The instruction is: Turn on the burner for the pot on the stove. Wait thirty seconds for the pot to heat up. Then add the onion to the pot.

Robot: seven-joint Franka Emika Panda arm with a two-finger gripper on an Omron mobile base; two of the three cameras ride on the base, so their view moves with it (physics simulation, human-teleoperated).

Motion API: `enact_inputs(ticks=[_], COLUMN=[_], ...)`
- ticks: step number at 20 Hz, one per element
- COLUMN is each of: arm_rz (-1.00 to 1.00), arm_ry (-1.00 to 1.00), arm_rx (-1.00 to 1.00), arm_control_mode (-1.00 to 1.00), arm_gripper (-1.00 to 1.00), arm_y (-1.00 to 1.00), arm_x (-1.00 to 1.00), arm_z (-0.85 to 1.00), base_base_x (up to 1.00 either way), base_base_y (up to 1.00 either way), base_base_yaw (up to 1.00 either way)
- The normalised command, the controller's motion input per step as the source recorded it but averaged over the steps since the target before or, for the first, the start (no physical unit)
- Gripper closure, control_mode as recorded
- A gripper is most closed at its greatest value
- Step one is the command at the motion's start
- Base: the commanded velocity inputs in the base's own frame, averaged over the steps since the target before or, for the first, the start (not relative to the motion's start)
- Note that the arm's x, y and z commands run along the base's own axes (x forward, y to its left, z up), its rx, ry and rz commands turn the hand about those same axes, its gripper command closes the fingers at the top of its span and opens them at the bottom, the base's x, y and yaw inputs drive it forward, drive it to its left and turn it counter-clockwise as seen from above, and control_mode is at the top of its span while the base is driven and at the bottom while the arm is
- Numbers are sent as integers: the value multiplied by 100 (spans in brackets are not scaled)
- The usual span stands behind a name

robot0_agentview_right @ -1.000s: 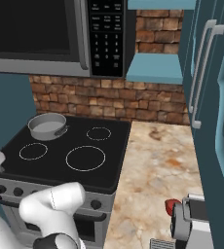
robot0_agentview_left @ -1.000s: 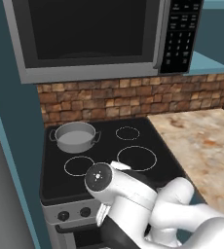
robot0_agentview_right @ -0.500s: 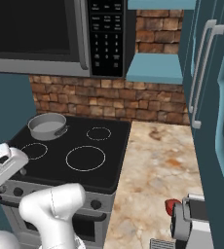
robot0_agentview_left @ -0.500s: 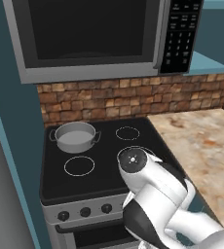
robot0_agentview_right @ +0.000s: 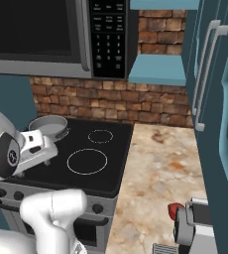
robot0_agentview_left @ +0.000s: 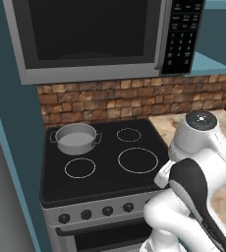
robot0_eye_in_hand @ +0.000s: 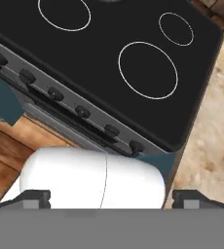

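Observation:
The grey pot stands on the back left zone of the stove's black glass top, and it covers its burner. A row of several black knobs runs along the steel front. My gripper hangs open and empty, high above the stove's front right corner, with its tips wide apart. The red onion lies on the counter near the front, partly behind a grey appliance.
A microwave hangs over the stove, with a brick wall behind. The speckled counter runs to the right, up to tall teal doors with long handles. A grey appliance sits at the counter's front. My white arm rises beside the stove.
My arm has swung right and upward, from over the stove's front to the counter's edge. The pot and the onion have stayed where they were.

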Motion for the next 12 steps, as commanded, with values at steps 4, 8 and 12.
enact_inputs(ticks=[4,8,12], arm_rz=[-15,-29,-35], arm_ry=[-25,-32,-26], arm_rx=[10,7,6], arm_control_mode=[-100,-100,-100], arm_gripper=[-100,-100,-100], arm_y=[-87,-84,-58], arm_x=[-3,-1,0], arm_z=[19,6,10], base_base_x=[0,0,0], base_base_y=[0,0,0], base_base_yaw=[0,0,0])
